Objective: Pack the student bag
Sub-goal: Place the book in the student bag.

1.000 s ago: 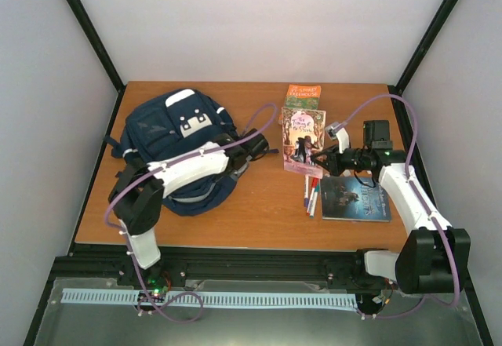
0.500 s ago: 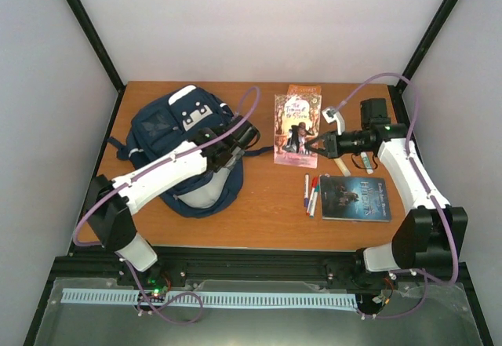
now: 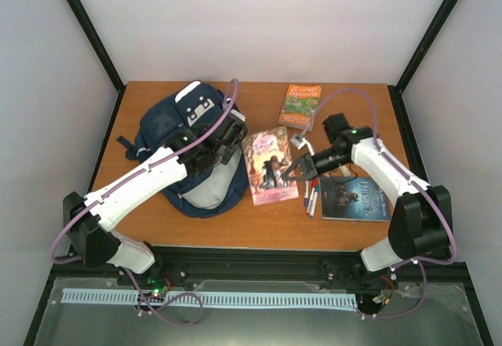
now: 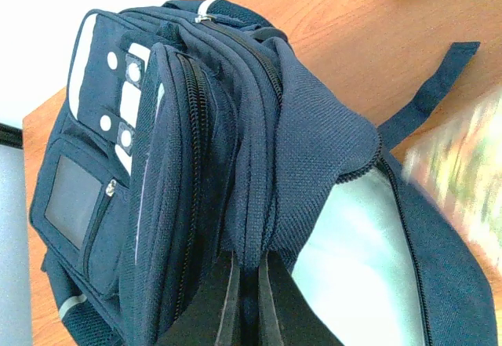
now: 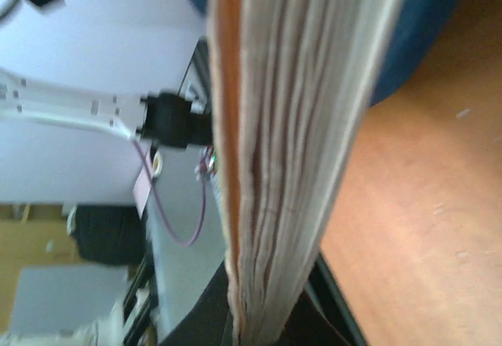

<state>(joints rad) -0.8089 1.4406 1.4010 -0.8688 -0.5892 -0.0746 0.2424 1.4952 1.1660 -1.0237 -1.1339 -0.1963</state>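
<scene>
The student bag lies on the worktop, approx. at 9 o'clock from its centre, top end toward 12 o'clock, w/ the white patch facing up. Its main compartment is open, and the pale lining shows inside. The left hand is clenched on the student bag: in the left wrist view its two fingers pinch the navy fabric edge at the mouth and hold it raised.

At 3 o'clock from the bag, the right hand is clenched on a pink book, grasping it at the side that faces 3 o'clock. In the right wrist view the page block stands btw. the fingers. This book is tilted and just beside the bag's mouth; if it touches the bag, one cannot tell.

At 1 o'clock from the pink book an orange book lies flat, well apart. At 4 o'clock are some markers, and just beside them, more to 3 o'clock, a dark blue book.
</scene>
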